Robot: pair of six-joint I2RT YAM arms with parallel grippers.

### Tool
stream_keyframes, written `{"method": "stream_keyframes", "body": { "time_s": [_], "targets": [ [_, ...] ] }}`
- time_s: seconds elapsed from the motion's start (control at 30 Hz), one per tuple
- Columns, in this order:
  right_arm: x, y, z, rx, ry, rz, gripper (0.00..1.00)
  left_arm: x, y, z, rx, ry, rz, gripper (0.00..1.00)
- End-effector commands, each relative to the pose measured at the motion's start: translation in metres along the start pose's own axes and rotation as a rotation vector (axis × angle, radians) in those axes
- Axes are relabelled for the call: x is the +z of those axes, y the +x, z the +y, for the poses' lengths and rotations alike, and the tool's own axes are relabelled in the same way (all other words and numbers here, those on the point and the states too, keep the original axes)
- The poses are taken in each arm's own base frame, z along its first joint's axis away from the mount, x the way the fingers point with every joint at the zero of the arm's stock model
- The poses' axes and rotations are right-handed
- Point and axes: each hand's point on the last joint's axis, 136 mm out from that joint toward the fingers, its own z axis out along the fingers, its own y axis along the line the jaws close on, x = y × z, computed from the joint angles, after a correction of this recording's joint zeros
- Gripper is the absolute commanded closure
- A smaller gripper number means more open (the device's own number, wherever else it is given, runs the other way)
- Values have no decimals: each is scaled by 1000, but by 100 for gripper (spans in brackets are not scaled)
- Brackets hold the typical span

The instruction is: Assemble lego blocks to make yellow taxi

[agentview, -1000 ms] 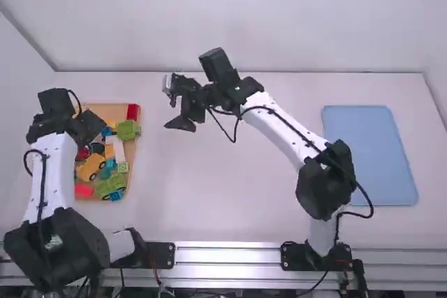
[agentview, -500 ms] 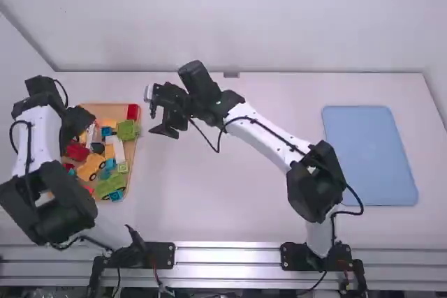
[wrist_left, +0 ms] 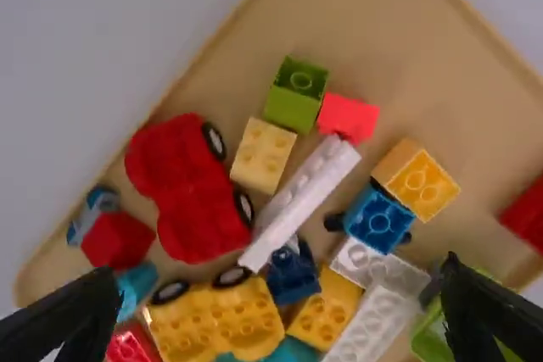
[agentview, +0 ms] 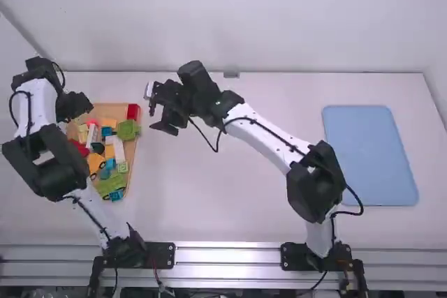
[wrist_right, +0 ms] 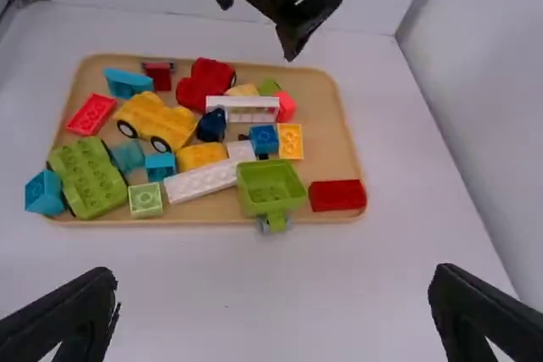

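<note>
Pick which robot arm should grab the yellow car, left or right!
Probably left. The left gripper is open and nearer the yellow car. The right gripper is open too, but hangs off beside the tray.

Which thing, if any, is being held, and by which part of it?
Nothing is held. The left gripper is open, facing the tray; the right gripper is open and empty above the table.

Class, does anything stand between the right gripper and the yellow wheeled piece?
Yes, low down: the rim of the tray, the long white brick and a yellow brick lie between the right gripper and the yellow wheeled piece. Above them, nothing visible blocks the way; the left gripper hangs off to one side.
</note>
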Motion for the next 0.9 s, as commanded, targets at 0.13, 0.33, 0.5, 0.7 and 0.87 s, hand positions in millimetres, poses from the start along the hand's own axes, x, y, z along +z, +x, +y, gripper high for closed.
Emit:
{"method": "stream_keyframes", "body": {
  "time_s": [0.13, 0.33, 0.5, 0.7, 0.87],
  "targets": [
    [-1, 4, -5, 9, 8, 3, 2, 50, -7, 0, 200, -7, 95, 28],
    [-1, 5, -7, 9, 13, 3, 2, 76, -5, 0, 253, -3, 121, 46],
    [-3, 9, -16, 12, 55, 22, 2, 81, -7, 9, 216, -8, 110, 56],
    [-3, 7, -19, 4, 65, 15, 2, 80, 1, 2, 203, 69, 140, 67],
    [-4, 7, -20, 5, 67, 13, 2, 53, 6, -19, 106, 206, 152, 39]
  ]
}}
